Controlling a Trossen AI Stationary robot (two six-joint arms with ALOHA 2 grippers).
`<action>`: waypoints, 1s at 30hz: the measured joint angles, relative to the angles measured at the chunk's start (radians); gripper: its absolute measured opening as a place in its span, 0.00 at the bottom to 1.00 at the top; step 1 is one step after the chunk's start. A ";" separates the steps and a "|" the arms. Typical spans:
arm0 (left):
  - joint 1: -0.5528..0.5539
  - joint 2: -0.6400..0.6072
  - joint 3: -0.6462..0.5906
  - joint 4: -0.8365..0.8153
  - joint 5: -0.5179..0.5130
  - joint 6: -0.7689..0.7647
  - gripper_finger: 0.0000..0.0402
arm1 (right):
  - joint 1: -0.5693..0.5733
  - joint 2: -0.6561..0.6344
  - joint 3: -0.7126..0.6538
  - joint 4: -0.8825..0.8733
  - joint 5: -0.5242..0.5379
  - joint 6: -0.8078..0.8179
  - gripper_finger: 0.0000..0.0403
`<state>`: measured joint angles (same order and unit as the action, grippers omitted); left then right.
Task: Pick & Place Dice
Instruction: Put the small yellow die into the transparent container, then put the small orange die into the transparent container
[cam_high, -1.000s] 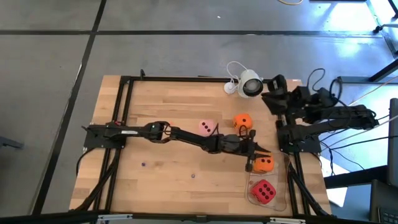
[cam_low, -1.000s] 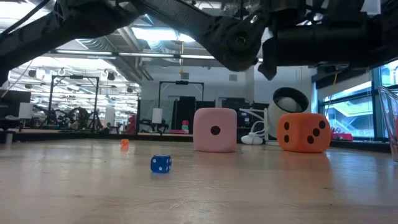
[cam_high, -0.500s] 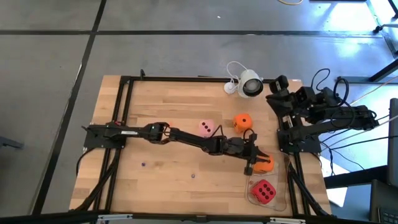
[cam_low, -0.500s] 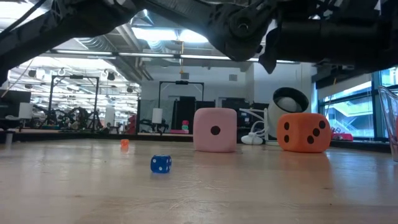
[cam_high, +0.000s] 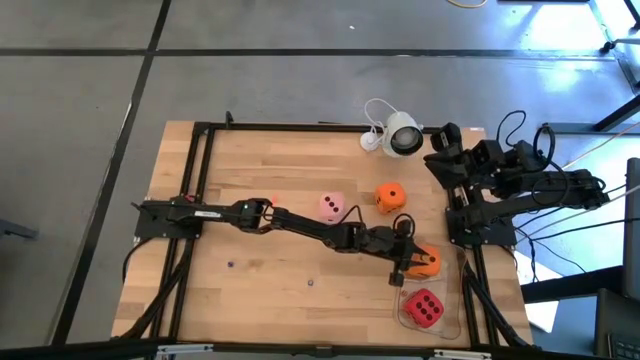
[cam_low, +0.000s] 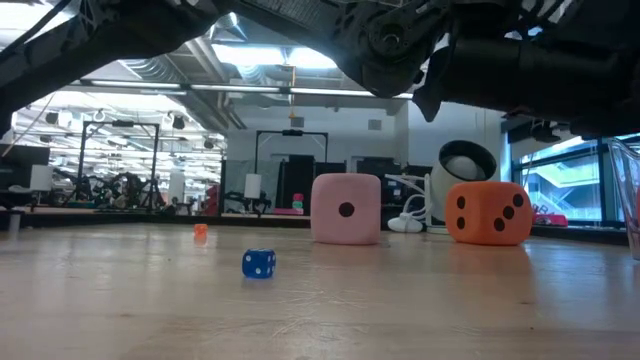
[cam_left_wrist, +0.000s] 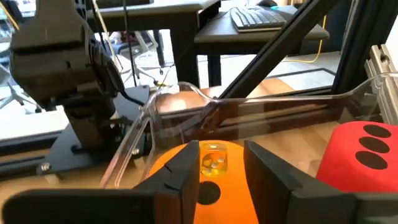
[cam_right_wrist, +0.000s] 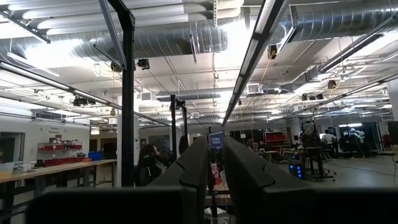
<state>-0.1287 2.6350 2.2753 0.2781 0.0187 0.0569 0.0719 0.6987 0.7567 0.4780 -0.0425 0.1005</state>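
My left arm reaches across the table, and its open gripper (cam_high: 404, 267) (cam_left_wrist: 222, 149) stands over an orange die (cam_high: 428, 262) (cam_left_wrist: 227, 200) near the right edge. Just nearer, a red die (cam_high: 424, 307) (cam_left_wrist: 360, 155) rests in a clear container (cam_left_wrist: 267, 106). A second orange die (cam_high: 390, 196) (cam_low: 488, 212) and a pale pink die (cam_high: 333, 207) (cam_low: 346, 209) sit on the table farther back. A small yellow see-through die (cam_left_wrist: 213, 157) shows between the fingers; where it rests is unclear. My right gripper (cam_high: 443, 137) (cam_right_wrist: 216, 146) waits shut at the far right, over the board. My left gripper comes slanting down from the table's left over the orange die's top face (cam_left_wrist: 211, 180), one finger (cam_left_wrist: 186, 177) on each side of a pip. Whether the fingers touch the die I cannot tell. The die sits in the clear container.
A white round lamp (cam_high: 403, 135) (cam_low: 465, 165) with its cable stands at the far edge. A small blue die (cam_low: 258, 263) and a tiny orange one (cam_low: 200, 231) lie on the wooden top. A black frame (cam_high: 200, 200) rims the table. Open board lies in front of and behind the arm.
My left gripper has moved toward the near edge a little, still by the orange die in the container. The dice have stayed where they were.
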 joint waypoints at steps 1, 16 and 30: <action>0.000 0.000 0.000 -0.006 0.000 -0.006 0.31 | 0.000 0.000 0.000 0.000 0.000 0.000 0.14; -0.002 0.000 0.000 -0.102 0.007 -0.119 0.39 | 0.000 0.000 0.000 0.000 0.000 -0.003 0.14; -0.041 -0.002 -0.001 -0.040 0.060 -0.056 0.39 | 0.000 0.000 0.000 -0.001 0.000 0.024 0.14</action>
<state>-0.1693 2.6331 2.2745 0.2381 0.0784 0.0010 0.0719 0.6987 0.7567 0.4768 -0.0425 0.1245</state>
